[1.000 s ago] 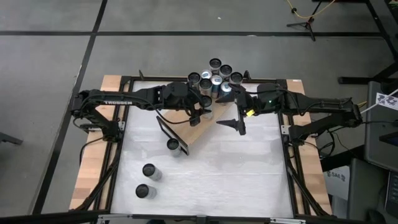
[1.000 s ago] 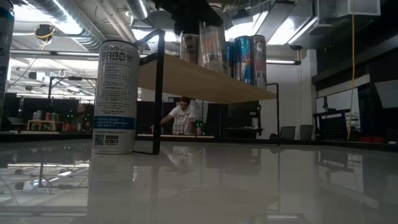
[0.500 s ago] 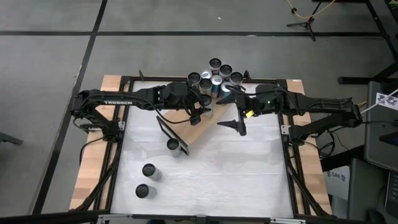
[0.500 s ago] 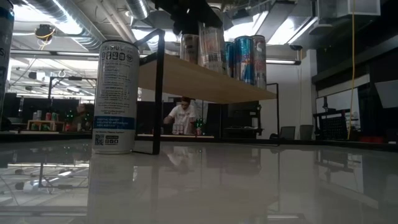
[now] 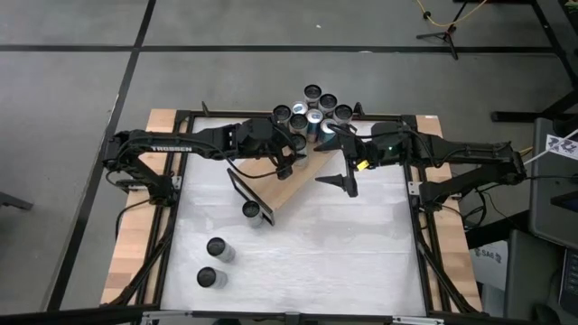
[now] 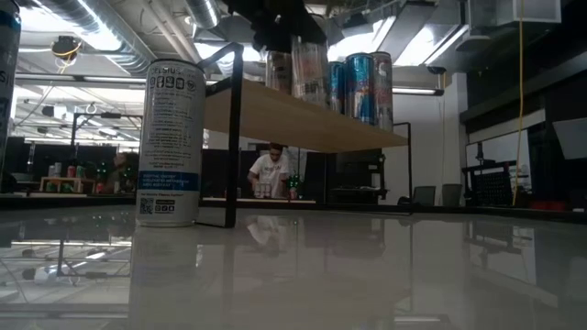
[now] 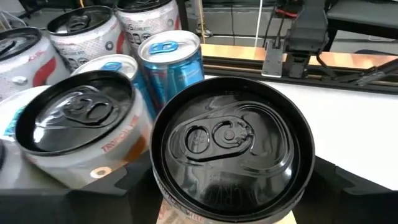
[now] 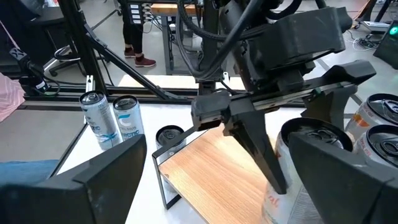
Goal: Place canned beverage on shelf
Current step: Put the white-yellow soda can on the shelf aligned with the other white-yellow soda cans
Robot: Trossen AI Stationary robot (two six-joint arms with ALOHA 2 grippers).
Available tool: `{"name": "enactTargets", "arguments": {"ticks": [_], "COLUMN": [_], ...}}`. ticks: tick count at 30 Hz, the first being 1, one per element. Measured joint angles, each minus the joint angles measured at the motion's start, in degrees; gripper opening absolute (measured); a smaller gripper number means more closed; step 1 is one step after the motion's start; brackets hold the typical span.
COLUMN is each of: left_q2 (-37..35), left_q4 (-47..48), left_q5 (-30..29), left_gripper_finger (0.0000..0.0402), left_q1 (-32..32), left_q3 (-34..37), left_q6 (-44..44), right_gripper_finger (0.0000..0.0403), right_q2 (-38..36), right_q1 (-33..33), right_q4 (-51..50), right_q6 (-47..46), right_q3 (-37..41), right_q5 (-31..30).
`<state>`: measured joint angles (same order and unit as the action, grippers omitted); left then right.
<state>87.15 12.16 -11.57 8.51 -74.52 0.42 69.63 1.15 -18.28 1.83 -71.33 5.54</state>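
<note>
The shelf, a light wooden board on black frame ends, stands slantwise on the white table. Several cans stand in a group on its far end. My left gripper is over the board beside them, shut on a black-topped can; the low view shows this can upright at the board's top. My right gripper hangs open just right of it, nothing between its fingers. My left gripper pinches the can's side wall, just below the rim, between its two fingers. They come slanting down from the table's left. The can stands upright with its bottom at the board; whether it rests there I cannot tell.
One can stands on the table against the shelf's near frame end, and two more stand near the front left. The low view has a tall can close by. A person works at a bench beyond the table.
</note>
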Motion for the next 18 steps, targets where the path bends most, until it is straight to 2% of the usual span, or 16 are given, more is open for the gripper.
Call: {"name": "enactTargets", "arguments": {"ticks": [8, 18], "left_q2": [-0.24, -0.36], "left_q4": [-0.62, -0.20], "left_q5": [0.04, 0.06], "left_gripper_finger": [0.0317, 0.0328], "left_q1": [0.00, -0.02], "left_q3": [-0.22, -0.17], "left_q6": [-0.28, -0.21], "right_gripper_finger": [0.0388, 0.0388], "right_q2": [0.00, 0.00], "right_q1": [0.00, 0.00], "right_q4": [0.00, -1.11], "right_q6": [0.00, 0.00], "right_q3": [0.02, 0.02], "right_q5": [0.00, 0.00]}}
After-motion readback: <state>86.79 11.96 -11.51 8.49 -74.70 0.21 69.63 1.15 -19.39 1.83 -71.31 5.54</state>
